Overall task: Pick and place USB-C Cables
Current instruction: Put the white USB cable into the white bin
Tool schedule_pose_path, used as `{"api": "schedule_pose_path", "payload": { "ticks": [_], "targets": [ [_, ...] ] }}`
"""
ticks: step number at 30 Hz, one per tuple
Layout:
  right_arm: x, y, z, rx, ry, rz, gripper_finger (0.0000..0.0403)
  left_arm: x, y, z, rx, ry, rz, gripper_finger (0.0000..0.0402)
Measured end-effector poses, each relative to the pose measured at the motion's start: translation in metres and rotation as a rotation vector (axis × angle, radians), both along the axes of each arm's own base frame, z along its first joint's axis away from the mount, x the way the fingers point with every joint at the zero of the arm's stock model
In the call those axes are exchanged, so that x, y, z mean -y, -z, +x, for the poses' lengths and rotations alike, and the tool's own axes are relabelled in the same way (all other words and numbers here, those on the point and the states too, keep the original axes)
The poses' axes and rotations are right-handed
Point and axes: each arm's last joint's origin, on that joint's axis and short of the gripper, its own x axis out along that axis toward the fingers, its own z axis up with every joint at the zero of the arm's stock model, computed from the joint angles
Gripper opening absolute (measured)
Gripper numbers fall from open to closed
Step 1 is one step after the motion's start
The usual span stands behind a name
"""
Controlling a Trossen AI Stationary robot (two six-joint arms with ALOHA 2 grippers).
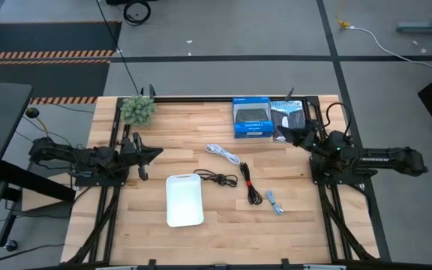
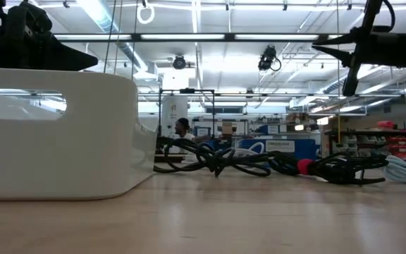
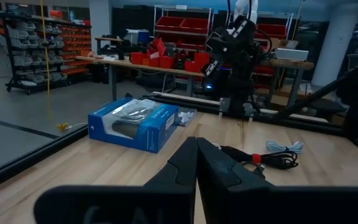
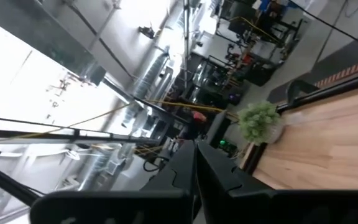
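**Both end effectors clenched and empty, four cables loose on the table**

Left end effector (image 1: 154,154) hangs over the left side of the table (image 1: 223,232), its fingers pressed together on nothing, as the left wrist view shows.

Just right of it, nearer the front, lies the white tray (image 1: 184,199). Seen from above its inside holds nothing; in the low view its wall hides whatever lies behind it.

Next comes the black cable (image 1: 217,178), touching the tray's far right corner or lying just beside it; which cannot be told. Farther back lies the white cable (image 1: 224,154). Right of both is the black cable with red band (image 1: 251,187), then the pale blue-grey cable (image 1: 276,202), only partly shown at the right edge of the low view. All four rest on bare wood, outside the tray.

At the far edge stand the blue box (image 1: 251,118) and the dark box (image 1: 289,120), the latter partly covered by the right arm.

Right end effector (image 1: 285,132) hovers by that box, fingers closed together, gripping nothing.

A small green plant (image 1: 138,109) sits at the far left corner.
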Motion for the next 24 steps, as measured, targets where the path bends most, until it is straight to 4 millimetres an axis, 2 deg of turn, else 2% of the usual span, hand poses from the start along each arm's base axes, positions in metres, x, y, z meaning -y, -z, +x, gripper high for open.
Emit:
{"api": "schedule_pose_path", "payload": {
  "ticks": [6,13,18,24],
  "targets": [
    [-0.002,0.000,0.006,-0.046,-0.023,0.007,0.0020,0.000,0.000,0.000,0.000,0.000,-0.001,0.0011],
    [-0.002,-0.030,0.022,-0.088,-0.029,-0.074,0.0020,0.000,0.000,0.000,-0.001,0.000,-0.001,0.0011],
    [-0.002,-0.053,0.048,-0.196,-0.057,-0.141,0.0020,0.000,0.000,0.000,-0.001,0.000,0.000,0.0011],
    [-0.003,-0.068,0.085,-0.360,-0.127,-0.186,0.0020,0.000,0.000,0.000,-0.001,0.000,0.000,0.0011]
  ]
}}
